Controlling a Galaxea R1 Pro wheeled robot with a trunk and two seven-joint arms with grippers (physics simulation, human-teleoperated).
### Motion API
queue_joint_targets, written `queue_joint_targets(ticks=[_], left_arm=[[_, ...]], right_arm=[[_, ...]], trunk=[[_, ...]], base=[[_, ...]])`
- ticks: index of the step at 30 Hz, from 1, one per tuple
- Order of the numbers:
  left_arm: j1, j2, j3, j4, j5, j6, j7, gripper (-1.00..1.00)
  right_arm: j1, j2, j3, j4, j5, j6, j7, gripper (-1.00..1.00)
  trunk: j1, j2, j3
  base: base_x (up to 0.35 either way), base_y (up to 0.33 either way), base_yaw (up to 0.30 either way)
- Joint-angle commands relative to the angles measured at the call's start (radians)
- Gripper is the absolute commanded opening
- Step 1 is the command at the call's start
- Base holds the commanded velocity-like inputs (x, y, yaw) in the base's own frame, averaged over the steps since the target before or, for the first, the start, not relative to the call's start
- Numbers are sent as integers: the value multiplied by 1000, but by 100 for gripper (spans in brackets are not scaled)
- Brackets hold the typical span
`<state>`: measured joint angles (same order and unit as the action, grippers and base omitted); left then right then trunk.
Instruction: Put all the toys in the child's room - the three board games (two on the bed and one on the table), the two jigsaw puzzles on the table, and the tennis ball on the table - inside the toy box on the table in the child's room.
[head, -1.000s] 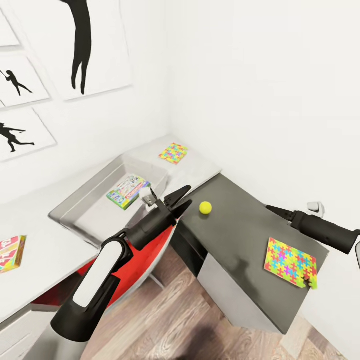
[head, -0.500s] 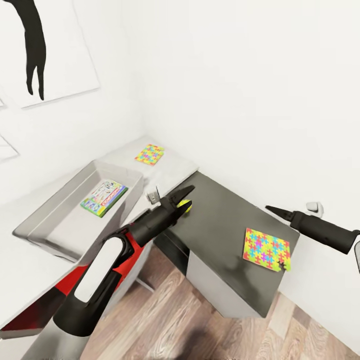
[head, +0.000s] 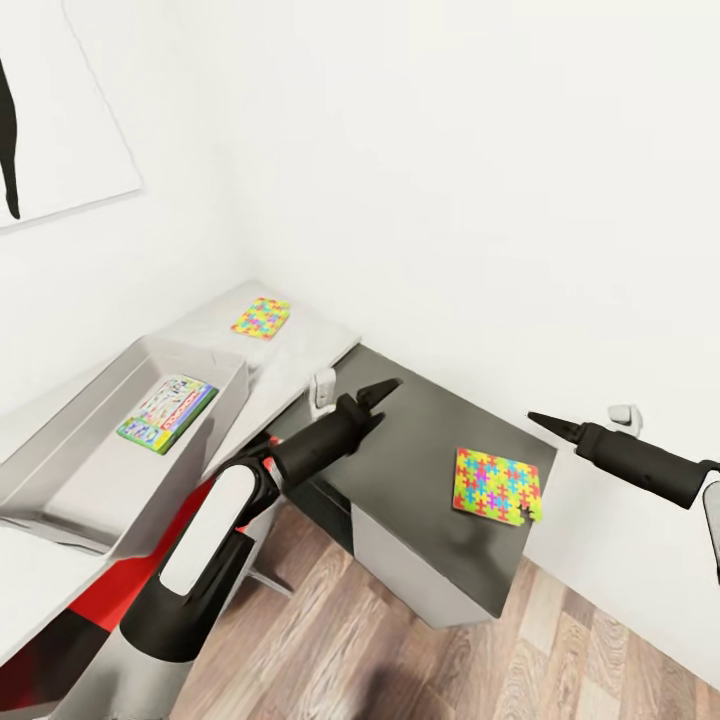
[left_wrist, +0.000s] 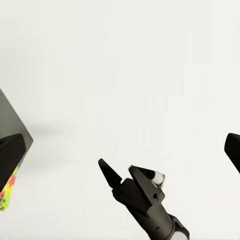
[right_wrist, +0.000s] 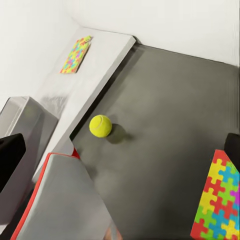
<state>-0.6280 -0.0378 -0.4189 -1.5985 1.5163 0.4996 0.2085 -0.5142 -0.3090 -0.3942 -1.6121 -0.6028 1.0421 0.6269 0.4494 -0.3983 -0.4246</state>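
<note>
Tennis ball now behind left arm

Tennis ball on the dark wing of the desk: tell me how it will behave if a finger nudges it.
The tennis ball is round and sits free on the flat dark top, so it would probably roll. No wall borders the table's open edge, so it might drop off.

1. White walls meet in a corner ahead of me, plain and evenly lit.
2. On the wall to my left hangs a white picture with a black silhouette.
3. Below me runs a wood-plank floor in brown and grey tones.
4. A small white fitting sits on my right gripper.
</note>
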Motion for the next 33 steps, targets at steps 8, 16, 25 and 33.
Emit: queue_joint_targets(ticks=[8, 16, 25, 33], left_arm=[[-8, -6, 0, 0, 8, 2, 51, 100], [-10, -7, -1, 3, 7, 2, 65, 100], [-11, -8, -1, 5, 5, 2, 70, 100], [-10, -8, -1, 6, 4, 2, 72, 100]], right_arm=[[-1, 5, 1, 0, 7, 5, 7, 100], [-1, 5, 0, 0, 7, 5, 7, 100], [-1, 6, -1, 0, 8, 5, 7, 100], [-1, 5, 0, 0, 8, 5, 6, 100]], trunk=[[1, -2, 9], [1, -2, 21], [1, -2, 34], [1, -2, 46]], base=[[0, 0, -189], [0, 0, -171], [0, 0, -157], [0, 0, -150]])
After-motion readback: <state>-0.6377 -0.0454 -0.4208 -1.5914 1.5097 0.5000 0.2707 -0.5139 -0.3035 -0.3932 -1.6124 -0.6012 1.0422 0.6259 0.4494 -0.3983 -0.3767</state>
